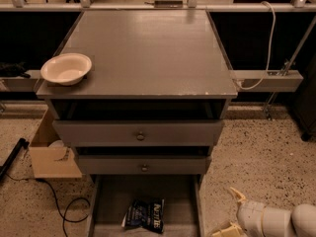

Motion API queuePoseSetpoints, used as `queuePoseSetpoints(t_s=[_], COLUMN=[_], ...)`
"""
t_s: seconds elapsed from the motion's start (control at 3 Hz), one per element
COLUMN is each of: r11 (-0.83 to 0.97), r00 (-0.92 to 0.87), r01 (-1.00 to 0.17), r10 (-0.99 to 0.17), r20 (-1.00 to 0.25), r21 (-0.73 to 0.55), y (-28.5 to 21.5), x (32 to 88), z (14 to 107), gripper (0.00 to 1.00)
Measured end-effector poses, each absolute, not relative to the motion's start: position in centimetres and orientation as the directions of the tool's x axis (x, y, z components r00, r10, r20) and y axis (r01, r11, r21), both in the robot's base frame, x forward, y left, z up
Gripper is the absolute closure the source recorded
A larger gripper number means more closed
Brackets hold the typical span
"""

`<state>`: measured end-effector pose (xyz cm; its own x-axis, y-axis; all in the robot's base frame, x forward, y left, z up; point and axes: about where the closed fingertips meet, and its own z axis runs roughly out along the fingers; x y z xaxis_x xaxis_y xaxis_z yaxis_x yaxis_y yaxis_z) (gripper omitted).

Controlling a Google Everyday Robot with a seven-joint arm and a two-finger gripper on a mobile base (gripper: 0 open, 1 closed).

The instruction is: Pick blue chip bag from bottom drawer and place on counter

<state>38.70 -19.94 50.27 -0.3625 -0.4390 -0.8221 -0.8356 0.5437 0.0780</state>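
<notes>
The blue chip bag (144,215), dark and crinkled with white lettering, lies flat on the floor of the open bottom drawer (111,197), near its front and middle. The counter (148,48) is the wide grey top of the cabinet above. My gripper (231,212) is at the bottom right of the camera view, low over the floor, to the right of the drawer and apart from the bag. Its pale fingers (236,194) point left and stand apart, holding nothing. The white arm runs off the right edge.
A white bowl (66,68) sits at the counter's front left corner. Two upper drawers with round knobs (140,135) stand slightly pulled out above the bottom drawer. A cardboard box (49,154) and a black cable (61,209) lie on the floor left.
</notes>
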Motion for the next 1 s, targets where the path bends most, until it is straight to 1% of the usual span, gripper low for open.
queuePoseSetpoints(t_s=[0.33, 1.0], r11=[0.526, 0.513], r00=[-0.36, -0.39], r01=[-0.845, -0.849], r10=[-0.43, -0.456], r20=[-0.828, -0.8], r21=[0.094, 0.122], y=[-17.4, -12.3], x=[39.9, 42.9], z=[49.9, 46.6], gripper=[0.0, 0.0])
